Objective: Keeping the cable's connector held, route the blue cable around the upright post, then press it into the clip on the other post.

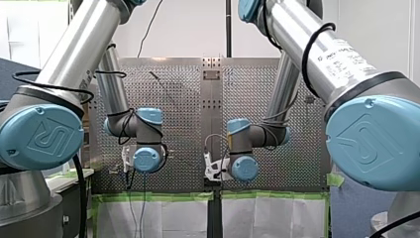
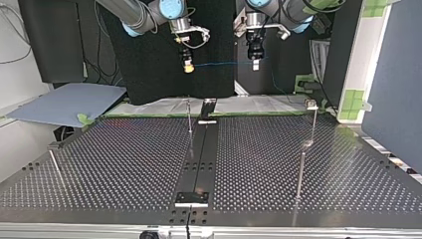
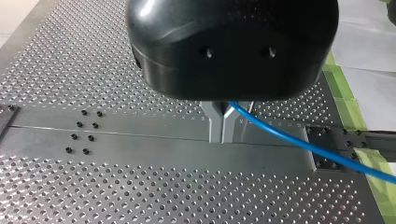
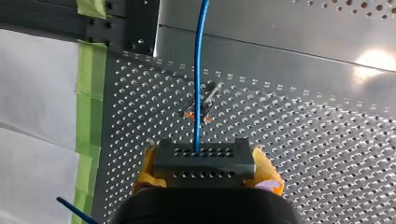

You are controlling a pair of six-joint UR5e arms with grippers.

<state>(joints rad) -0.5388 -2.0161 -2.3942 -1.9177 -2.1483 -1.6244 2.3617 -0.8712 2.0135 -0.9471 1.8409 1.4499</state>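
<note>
**Blue cable strung between two raised grippers, clear of every post**

Nearest in the top view, the perforated table [image 2: 124, 164] carries a black rail [image 2: 199, 159] down its middle. A thin near post [image 2: 300, 172] stands at that view's right and a short leaning post [image 2: 55, 167] at its left. Farther back, a slim middle post [image 2: 189, 117] rises just beside the rail. A far post [image 2: 314, 122] topped with a small pale block stands near the table's back edge at the view's right.

Beyond that edge both grippers hang high. The blue cable [image 2: 224, 63] runs nearly level between them, well above the posts and touching none of them.

My right gripper [image 2: 187, 67] has its yellow pads [image 4: 266, 170] clamped on the two sides of the black connector [image 4: 204, 161]. The cable leaves the connector's front face midway between the pads and runs straight ahead over the table.

My left gripper [image 3: 224, 126] has its metal fingers pinched together on the cable. The cable comes out at the base of the fingers and trails off to one side.
</note>
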